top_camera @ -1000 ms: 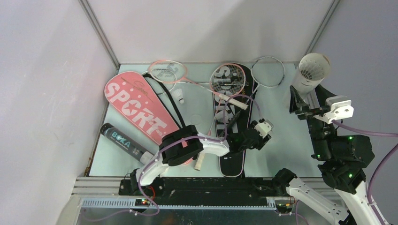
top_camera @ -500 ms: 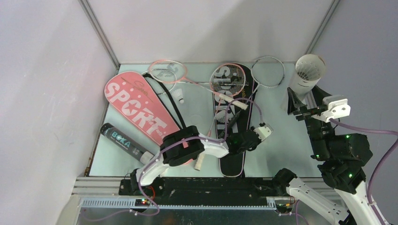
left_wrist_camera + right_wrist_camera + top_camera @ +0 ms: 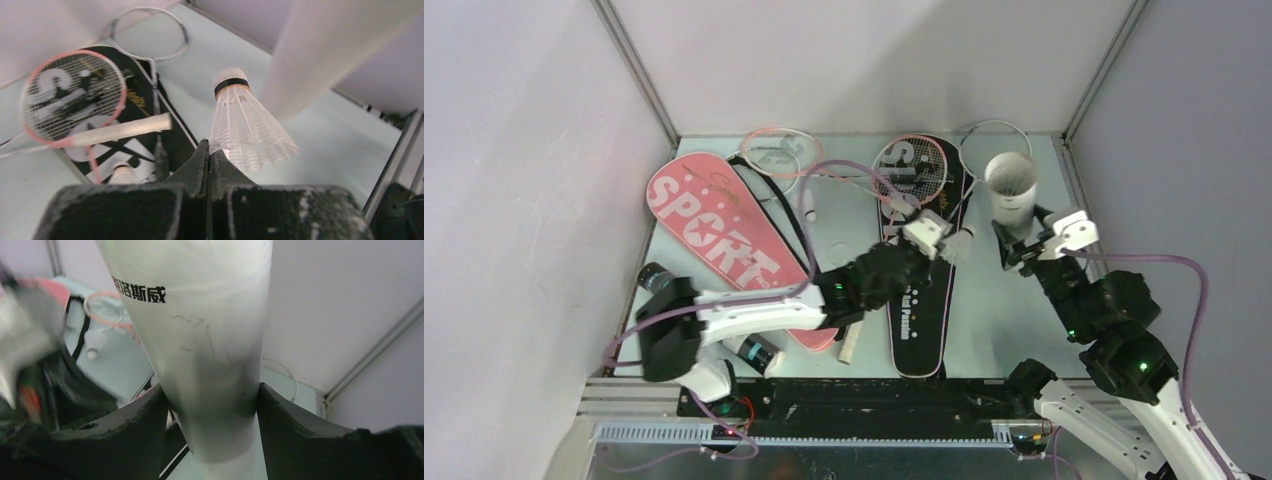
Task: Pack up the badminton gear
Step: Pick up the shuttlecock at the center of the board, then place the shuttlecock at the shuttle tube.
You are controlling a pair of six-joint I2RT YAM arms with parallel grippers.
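Note:
My left gripper (image 3: 948, 243) (image 3: 209, 150) is shut on the skirt edge of a white feather shuttlecock (image 3: 962, 243) (image 3: 246, 125), held in the air over the black "SPORT" cover (image 3: 919, 300). Just to its right stands the white shuttle tube (image 3: 1011, 188) (image 3: 320, 55) (image 3: 200, 340), open mouth up. My right gripper (image 3: 1021, 248) (image 3: 212, 410) is shut on that tube's lower part, a finger (image 3: 295, 425) on each side. A pink-framed racket (image 3: 911, 168) (image 3: 75, 95) lies on the black cover. Another shuttlecock (image 3: 807, 205) (image 3: 97, 342) lies on the table.
A pink "SPORT" cover (image 3: 714, 235) lies at the left, with a pink racket (image 3: 776, 150) behind it. A black tube (image 3: 656, 280) lies partly under my left arm. A white racket head (image 3: 150, 32) sits at the back wall. A white handle (image 3: 849, 345) lies near the front edge.
My left gripper has shut on the shuttlecock and carried it up and farther back, toward the tube. My right arm has brought the white tube left and lower, toward the middle.

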